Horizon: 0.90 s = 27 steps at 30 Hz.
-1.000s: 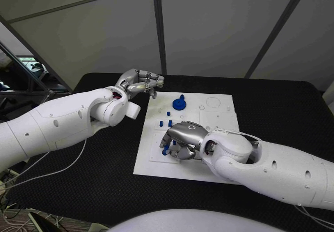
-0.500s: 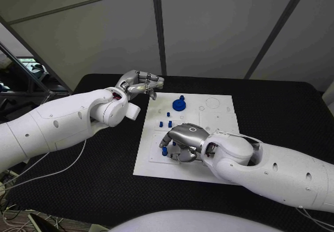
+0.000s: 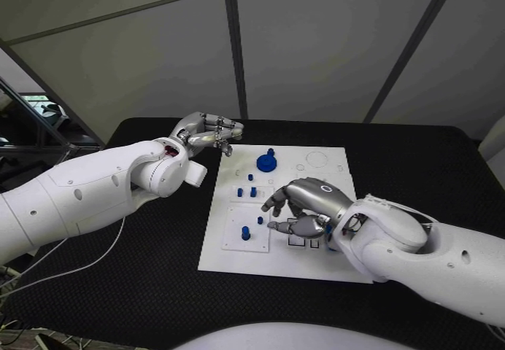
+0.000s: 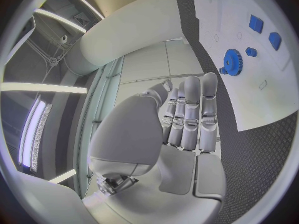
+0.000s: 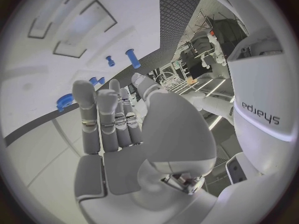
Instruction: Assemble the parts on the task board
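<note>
The white task board lies mid-table. A blue gear sits on its far part, also seen in the left wrist view as the gear. Two short blue pegs stand side by side mid-left, and one more stands beyond them. On the near-left, a small peg and a taller blue peg stand upright. My right hand hovers over the board's middle, fingers apart and empty, to the right of the tall peg. My left hand hangs off the board's far-left corner, holding nothing.
Black table surrounds the board on all sides. Empty outlined recesses lie just below my right hand, and round recesses mark the far-right part. My left forearm lies along the table's left side.
My right hand has come away from the near-left corner of the board toward its middle, leaving the tall blue peg standing free. The left hand has stayed put.
</note>
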{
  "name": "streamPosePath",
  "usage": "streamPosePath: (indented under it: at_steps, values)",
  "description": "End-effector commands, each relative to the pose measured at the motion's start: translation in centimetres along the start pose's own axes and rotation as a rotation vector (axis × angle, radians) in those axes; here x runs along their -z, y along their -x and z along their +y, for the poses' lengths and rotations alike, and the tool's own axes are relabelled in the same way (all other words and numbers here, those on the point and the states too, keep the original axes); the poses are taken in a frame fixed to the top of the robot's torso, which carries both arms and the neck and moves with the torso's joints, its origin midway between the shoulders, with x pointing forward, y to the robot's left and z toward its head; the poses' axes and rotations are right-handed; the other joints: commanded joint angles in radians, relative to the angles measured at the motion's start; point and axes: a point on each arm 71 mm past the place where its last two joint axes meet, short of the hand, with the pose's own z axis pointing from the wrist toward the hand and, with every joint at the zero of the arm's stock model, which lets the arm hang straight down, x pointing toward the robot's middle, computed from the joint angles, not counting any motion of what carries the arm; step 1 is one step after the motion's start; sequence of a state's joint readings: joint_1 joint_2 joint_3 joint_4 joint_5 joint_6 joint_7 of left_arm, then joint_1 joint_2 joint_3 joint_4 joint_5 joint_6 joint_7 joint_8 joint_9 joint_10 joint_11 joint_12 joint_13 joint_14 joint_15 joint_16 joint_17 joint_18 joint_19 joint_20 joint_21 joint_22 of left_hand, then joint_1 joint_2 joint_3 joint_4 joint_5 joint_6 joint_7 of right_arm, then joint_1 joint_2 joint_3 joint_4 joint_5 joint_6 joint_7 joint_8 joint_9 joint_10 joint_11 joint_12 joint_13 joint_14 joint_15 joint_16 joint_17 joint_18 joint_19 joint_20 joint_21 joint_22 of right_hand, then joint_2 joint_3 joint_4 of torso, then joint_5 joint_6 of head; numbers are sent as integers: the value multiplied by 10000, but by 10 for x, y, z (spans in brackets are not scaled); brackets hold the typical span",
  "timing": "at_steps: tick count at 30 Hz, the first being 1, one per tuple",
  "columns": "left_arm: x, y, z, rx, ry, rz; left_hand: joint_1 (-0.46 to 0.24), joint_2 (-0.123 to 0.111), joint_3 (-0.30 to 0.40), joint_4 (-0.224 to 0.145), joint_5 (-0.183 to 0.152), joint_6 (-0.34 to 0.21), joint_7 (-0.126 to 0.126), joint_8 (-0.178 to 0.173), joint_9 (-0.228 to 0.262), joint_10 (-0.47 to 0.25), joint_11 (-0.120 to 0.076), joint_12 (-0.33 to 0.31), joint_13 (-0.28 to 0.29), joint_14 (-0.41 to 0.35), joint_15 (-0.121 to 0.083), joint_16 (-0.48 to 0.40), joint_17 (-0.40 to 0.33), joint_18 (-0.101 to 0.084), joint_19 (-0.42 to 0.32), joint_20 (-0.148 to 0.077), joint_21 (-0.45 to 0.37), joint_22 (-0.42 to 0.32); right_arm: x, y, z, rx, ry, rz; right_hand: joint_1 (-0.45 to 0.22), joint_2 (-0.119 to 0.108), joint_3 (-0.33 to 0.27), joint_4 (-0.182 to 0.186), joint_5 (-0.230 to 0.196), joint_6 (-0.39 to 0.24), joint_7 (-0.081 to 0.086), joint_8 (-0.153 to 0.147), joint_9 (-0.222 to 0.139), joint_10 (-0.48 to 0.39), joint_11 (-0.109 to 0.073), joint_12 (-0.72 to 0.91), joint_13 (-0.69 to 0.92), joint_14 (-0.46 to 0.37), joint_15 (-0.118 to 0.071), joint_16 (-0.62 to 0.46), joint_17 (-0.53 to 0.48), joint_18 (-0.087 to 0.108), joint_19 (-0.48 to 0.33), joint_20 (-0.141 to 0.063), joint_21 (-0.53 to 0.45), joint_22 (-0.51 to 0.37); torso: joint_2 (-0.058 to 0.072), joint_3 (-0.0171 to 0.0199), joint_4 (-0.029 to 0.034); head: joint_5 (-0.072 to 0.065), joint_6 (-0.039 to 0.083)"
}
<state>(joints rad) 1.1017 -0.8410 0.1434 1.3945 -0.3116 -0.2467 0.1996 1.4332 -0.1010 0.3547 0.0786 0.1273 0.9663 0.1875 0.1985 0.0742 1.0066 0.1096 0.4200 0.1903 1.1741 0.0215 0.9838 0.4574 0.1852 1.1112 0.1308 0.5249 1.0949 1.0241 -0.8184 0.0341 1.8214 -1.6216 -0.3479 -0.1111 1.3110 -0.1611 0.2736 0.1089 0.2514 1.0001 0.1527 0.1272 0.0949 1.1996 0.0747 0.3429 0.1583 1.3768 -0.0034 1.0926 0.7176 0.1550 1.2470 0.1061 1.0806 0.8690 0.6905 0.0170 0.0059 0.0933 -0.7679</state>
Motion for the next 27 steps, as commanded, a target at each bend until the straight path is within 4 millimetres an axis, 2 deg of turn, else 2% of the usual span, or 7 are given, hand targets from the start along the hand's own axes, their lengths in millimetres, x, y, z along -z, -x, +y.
streamPosePath:
  at_steps: [1,3,6,9,13,17,27]
  values:
    - [1,0,-2,39,-98,121,-50,41,46,29,52,-66,-21,14,-10,-56,-5,54,15,-23,82,-47,-12,-30,85,-16,-68,-15,15,9,-17,-1933,-1699,-32,-510,-113,-651,332,579,397,-290,409,160,822,-316,1644,1034,733,-284,1360,2045,-432,883,-271,1186,1537,-90,16,-105,-119,77]
    - [2,3,-1,16,-94,64,-49,39,46,28,52,-67,-22,14,-10,-57,-5,55,15,-23,82,-48,-12,-30,86,-16,-69,-16,28,14,-28,-2115,-2398,73,-668,-5,-1184,585,782,472,-458,798,328,860,-490,4436,3777,1131,-441,2291,3613,-605,1335,-468,1830,2375,-142,43,-155,-221,105]
    - [5,8,0,-29,-26,-25,-59,28,40,30,51,-72,-21,15,-10,-64,-3,60,17,-26,83,-49,-13,-30,87,-15,-74,-19,46,20,-43,-2093,-3228,265,-781,270,-1821,1075,1111,393,-609,1400,648,1160,-636,7951,7750,1312,-562,2864,4645,-755,1706,-569,2419,3174,-194,63,-237,-384,123]
    - [6,11,2,-65,20,-88,-70,24,36,35,51,-75,-19,16,-10,-67,-2,64,18,-28,85,-50,-13,-29,87,-15,-78,-22,64,26,-55,-1906,-3935,377,-708,496,-2397,1523,1103,128,-639,1922,957,1479,-617,9512,9758,1408,-562,3216,5290,-846,1899,-605,2776,3675,-209,63,-275,-708,208]
    - [7,12,3,-84,51,-103,-70,24,36,35,51,-75,-19,16,-10,-67,-2,64,18,-28,85,-50,-13,-29,87,-15,-78,-22,84,32,-70,-1396,-4914,536,-618,588,-2807,1766,1055,-178,-566,2162,1110,1624,-580,9944,10422,1489,-528,3507,5866,-902,2010,-589,2992,3990,-260,63,-346,-987,217]
    - [7,11,5,-91,84,-57,-88,20,29,45,50,-77,-19,19,-10,-72,0,72,21,-31,87,-52,-14,-30,89,-13,-85,-26,93,35,-77,-597,-5614,529,-972,714,-3244,1820,1357,-329,-550,2347,1232,1673,-562,10103,10703,1612,-503,3910,6663,-969,2138,-548,3224,4331,-261,79,-385,-1109,233]
    - [9,14,8,296,287,-145,-121,15,18,64,48,-79,-20,27,-8,-78,1,87,26,-32,90,-52,-14,-30,93,-11,-96,-35,96,32,-81,-43,-6203,1049,-1048,813,-3450,1826,1420,-340,-571,2501,1347,1683,-575,10127,10786,1599,-508,3922,6689,-981,2156,-546,3276,4406,-246,43,-312,-1257,162]
